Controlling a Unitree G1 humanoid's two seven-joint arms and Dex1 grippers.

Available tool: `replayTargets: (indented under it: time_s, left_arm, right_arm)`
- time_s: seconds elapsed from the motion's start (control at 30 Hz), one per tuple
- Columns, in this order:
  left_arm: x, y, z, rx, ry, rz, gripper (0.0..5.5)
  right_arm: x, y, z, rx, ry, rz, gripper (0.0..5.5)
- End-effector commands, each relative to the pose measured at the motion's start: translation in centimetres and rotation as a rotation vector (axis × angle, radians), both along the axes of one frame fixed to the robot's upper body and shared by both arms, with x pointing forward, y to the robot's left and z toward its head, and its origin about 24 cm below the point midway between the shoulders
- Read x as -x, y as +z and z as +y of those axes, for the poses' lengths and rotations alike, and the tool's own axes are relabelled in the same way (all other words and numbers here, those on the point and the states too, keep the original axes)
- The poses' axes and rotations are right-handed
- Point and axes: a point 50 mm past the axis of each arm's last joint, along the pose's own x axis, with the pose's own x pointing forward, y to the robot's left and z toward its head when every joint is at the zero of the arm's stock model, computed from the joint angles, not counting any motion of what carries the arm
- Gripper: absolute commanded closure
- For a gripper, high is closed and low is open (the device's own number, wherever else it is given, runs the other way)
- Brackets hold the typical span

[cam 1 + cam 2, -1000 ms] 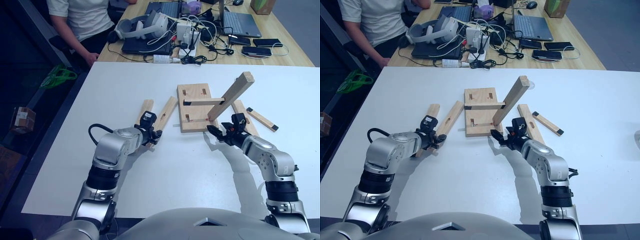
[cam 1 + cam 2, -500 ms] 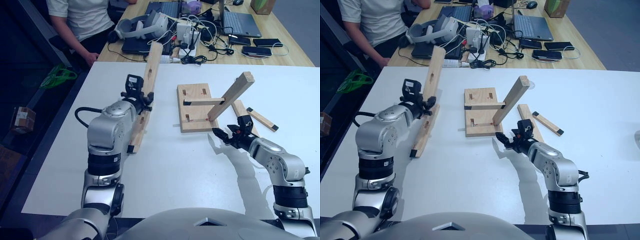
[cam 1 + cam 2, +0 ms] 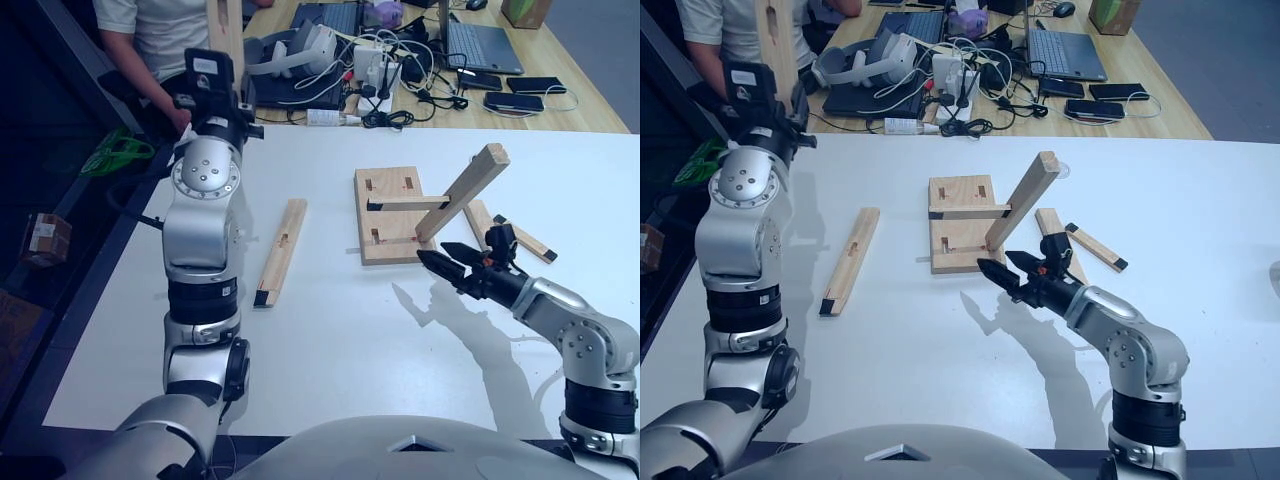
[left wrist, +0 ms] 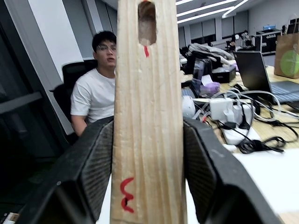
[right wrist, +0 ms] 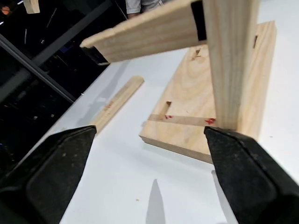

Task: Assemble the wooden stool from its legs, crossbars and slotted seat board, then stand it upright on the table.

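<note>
Left tool (image 4: 149,168): clamped on a raised leg (image 4: 148,84), upright, high above the far left corner of the bench (image 3: 330,340).
Right tool (image 3: 996,261): spread wide, holding nothing, just off the near right corner of the seat board (image 3: 392,190).
Board itself: flat at mid-bench, with a slanting leg (image 3: 463,190) socketed in and a crossbar (image 3: 405,204) joined to it.
Left of the board: loose leg (image 3: 281,248), flat.
Right of the board: second loose leg (image 3: 480,215) and short crossbar (image 3: 527,240), flat.

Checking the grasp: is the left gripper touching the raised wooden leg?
Touching. Left wrist view shows the left gripper clamping the wooden leg, fingers flat against both sides.
</note>
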Motion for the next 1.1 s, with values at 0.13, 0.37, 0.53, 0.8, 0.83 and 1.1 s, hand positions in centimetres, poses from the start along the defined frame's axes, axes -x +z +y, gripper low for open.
replayTargets:
  time_s: [0.13, 0.37, 0.53, 0.8, 0.83, 1.1]
  left_arm:
    - [0.0, 2.8, 1.1, -0.049, 0.086, -0.163, 3.45]
    - [0.1, 4.5, 0.8, -0.186, 0.135, -0.272, 3.45]
    - [-0.1, 5.8, -0.3, -0.52, 0.224, -0.352, 3.45]
    - [0.3, 5.6, -3.9, -0.967, 0.266, -0.556, 3.45]
    - [0.3, 5.3, -4.1, -0.991, 0.261, -0.567, 3.45]
    - [0.9, 3.4, -5.3, -1.087, 0.226, -0.63, 3.45]
  right_arm:
    - [1.0, 3.6, -1.9, -0.201, 0.046, -0.091, 1.16]
    - [-0.6, 9.5, -2.4, -0.48, 0.014, -0.29, 1.16]
    - [-2.4, 13.4, -0.4, -0.551, -0.024, -0.372, 1.16]
    - [-4.6, 16.0, 5.5, -0.671, 0.005, -0.355, 1.16]
    - [-5.0, 16.3, 6.0, -0.707, 0.001, -0.346, 1.16]
    - [-6.8, 18.1, 10.0, -0.889, 0.015, -0.231, 0.14]
